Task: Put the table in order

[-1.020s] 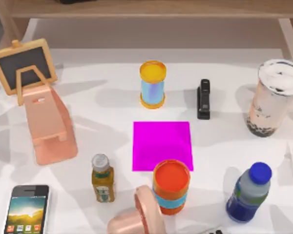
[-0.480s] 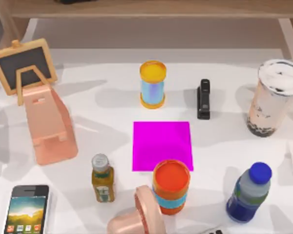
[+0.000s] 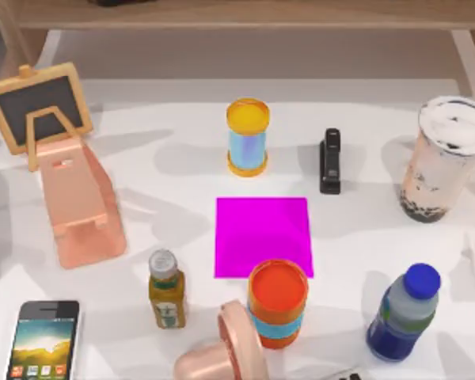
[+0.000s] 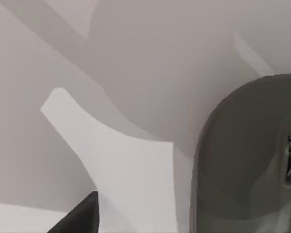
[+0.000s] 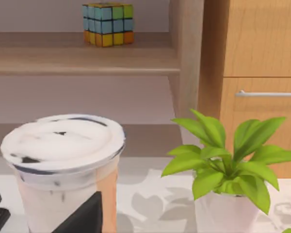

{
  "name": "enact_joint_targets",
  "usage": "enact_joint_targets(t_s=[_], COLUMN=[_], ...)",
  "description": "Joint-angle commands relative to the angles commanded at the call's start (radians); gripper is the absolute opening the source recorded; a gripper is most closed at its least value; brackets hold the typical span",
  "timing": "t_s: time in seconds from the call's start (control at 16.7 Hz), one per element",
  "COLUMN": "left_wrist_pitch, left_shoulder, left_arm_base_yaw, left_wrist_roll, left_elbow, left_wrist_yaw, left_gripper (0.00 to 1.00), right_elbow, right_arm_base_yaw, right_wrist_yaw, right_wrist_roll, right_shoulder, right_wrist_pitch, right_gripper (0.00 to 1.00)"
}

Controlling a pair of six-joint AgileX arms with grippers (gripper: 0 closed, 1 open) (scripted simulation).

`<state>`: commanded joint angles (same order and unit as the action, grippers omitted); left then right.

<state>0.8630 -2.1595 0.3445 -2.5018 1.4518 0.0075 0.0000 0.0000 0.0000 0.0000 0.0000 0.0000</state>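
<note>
The table (image 3: pixel 142 170) is a broad white matte top spanning the whole top view, crossed by soft grey shadows, with a light wooden shelf (image 3: pixel 245 14) along its far edge. On the right stands a bubble tea cup (image 3: pixel 447 158) with a white lid and dark pearls at the bottom; the right wrist view shows it close, beside a potted green plant (image 5: pixel 228 170), with a colour cube (image 5: pixel 108 24) on the shelf behind. On the left, a pink phone stand (image 3: pixel 79 206) sits just in front of a small wood-framed chalkboard (image 3: pixel 38 107). A magenta square mat (image 3: pixel 263 236) lies at the centre. An orange-topped can (image 3: pixel 278 302) touches the mat's near edge, with a pink rounded object (image 3: pixel 226 352) lying beside it. A blue-capped bottle (image 3: pixel 404 313) stands near right, and a yellow-topped can (image 3: pixel 247 136) behind the mat. A smartphone (image 3: pixel 43 340) lies near left, a small amber bottle (image 3: pixel 166 289) between it and the can. A black stapler (image 3: pixel 330 161) rests right of the yellow can.

Whether either gripper's fingers are wide or narrow, I cannot tell.
</note>
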Motion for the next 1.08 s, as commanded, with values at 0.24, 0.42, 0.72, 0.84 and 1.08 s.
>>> enact_joint_targets(t_s=[0.24, 0.42, 0.72, 0.84, 1.08], left_wrist_pitch=[0.000, 0.000, 0.000, 0.000, 0.000], left_shoulder=[0.000, 0.000, 0.000, 0.000, 0.000], left_arm_base_yaw=[0.000, 0.000, 0.000, 0.000, 0.000], left_wrist_roll=[0.000, 0.000, 0.000, 0.000, 0.000], left_elbow=[0.000, 0.000, 0.000, 0.000, 0.000], left_wrist_yaw=[0.000, 0.000, 0.000, 0.000, 0.000], left_gripper=[0.92, 0.70, 0.32, 0.17, 0.00], right_elbow=[0.000, 0.000, 0.000, 0.000, 0.000], right_arm_base_yaw=[0.000, 0.000, 0.000, 0.000, 0.000], right_wrist_yaw=[0.000, 0.000, 0.000, 0.000, 0.000], right_wrist_roll=[0.000, 0.000, 0.000, 0.000, 0.000], right_shoulder=[0.000, 0.000, 0.000, 0.000, 0.000], right_wrist_pitch=[0.000, 0.000, 0.000, 0.000, 0.000], right_gripper=[1.00, 1.00, 1.00, 1.00, 1.00])
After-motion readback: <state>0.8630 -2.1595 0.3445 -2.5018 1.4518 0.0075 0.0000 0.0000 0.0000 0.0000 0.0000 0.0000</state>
